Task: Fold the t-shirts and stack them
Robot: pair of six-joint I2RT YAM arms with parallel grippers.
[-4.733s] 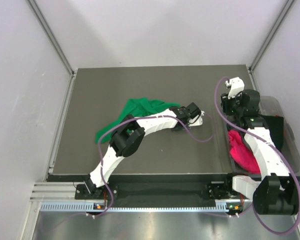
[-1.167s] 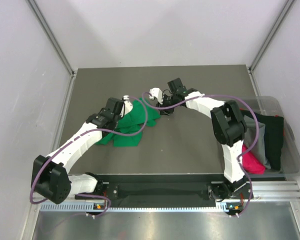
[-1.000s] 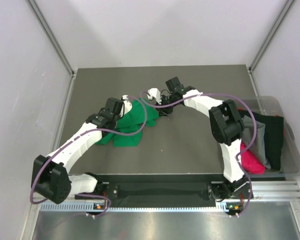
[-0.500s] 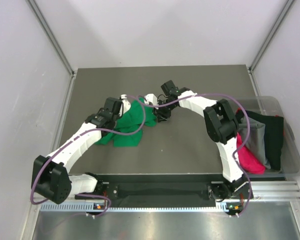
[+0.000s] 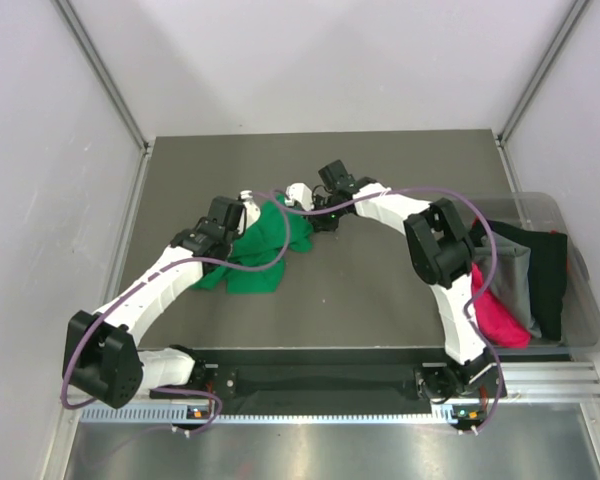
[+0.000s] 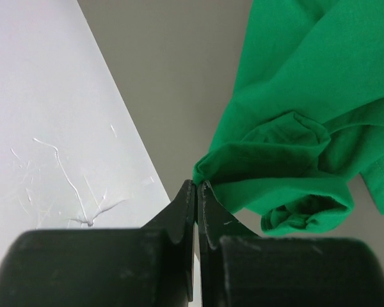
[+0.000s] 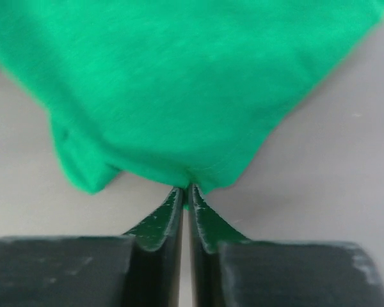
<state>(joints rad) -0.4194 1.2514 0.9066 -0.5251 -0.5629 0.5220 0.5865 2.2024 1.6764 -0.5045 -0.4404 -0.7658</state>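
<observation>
Green t-shirt (image 5: pixel 267 248) between left end effector (image 6: pixel 197 186), right end effector (image 7: pixel 186 189) (seemingly pinched).

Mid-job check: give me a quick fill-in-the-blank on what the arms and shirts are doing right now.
1. The t-shirt on the table is ___ in colour.
2. The left gripper is ___ on that t-shirt's edge.
3. The right gripper pinches the ___ t-shirt as the left one.
4. The pink t-shirt sits in the clear ___ right of the table.
Missing words: green; shut; same; bin.
</observation>
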